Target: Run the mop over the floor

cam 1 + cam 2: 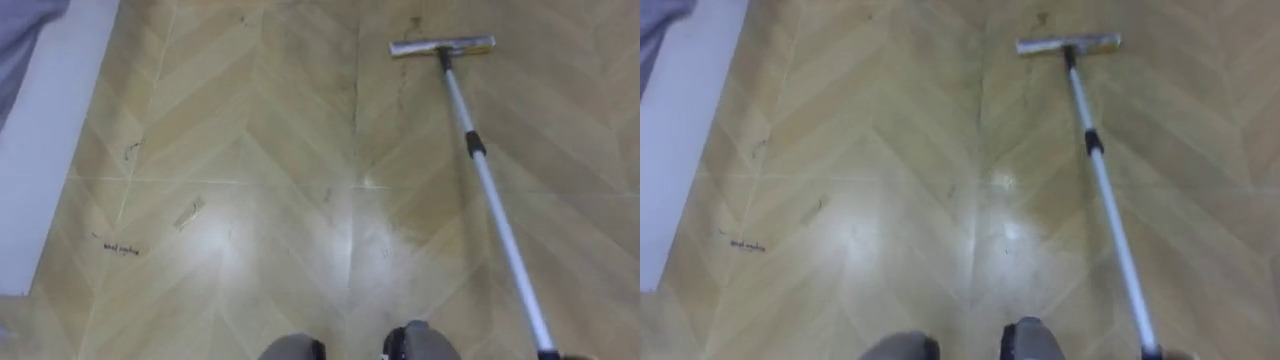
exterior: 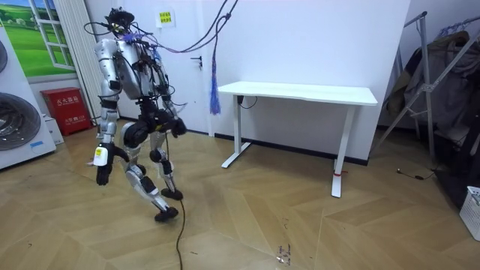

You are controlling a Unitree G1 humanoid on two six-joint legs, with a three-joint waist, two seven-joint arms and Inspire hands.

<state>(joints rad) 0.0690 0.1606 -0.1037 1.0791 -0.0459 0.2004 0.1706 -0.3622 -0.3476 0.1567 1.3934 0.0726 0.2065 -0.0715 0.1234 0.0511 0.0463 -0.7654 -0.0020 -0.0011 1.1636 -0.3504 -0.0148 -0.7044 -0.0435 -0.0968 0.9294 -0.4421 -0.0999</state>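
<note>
Along the floor's [image 1: 280,130] left edge in the eye views runs a white strip [image 1: 50,150]. Near it on the pale herringbone boards lie a dark scribbled mark [image 1: 120,248] and a small tan scrap [image 1: 188,213]. The mop [image 1: 480,160] is on the right side of the floor. Its flat mop head [image 1: 442,47] lies crosswise on the boards at the far right. The pale pole [image 1: 500,225], with a black collar partway along, slants back from the head toward the near right corner. There it ends at a dark bit on the picture's edge, and I cannot tell what that is.

In the room view a washing machine [image 2: 19,112] and a red box [image 2: 66,110] stand at the room view's left. Just right of them the robot leans forward on bent legs, out on the open floor. One hand [image 2: 103,174] hangs low on the room view's left of its body. A second hand [image 2: 174,126] sits at hip height on its right. I cannot tell which is left or right, nor whether either is apart, together or clamped on anything. Further right are a white desk [image 2: 300,93] against the wall, a drying rack [image 2: 435,82] and a basket [image 2: 472,210].
</note>
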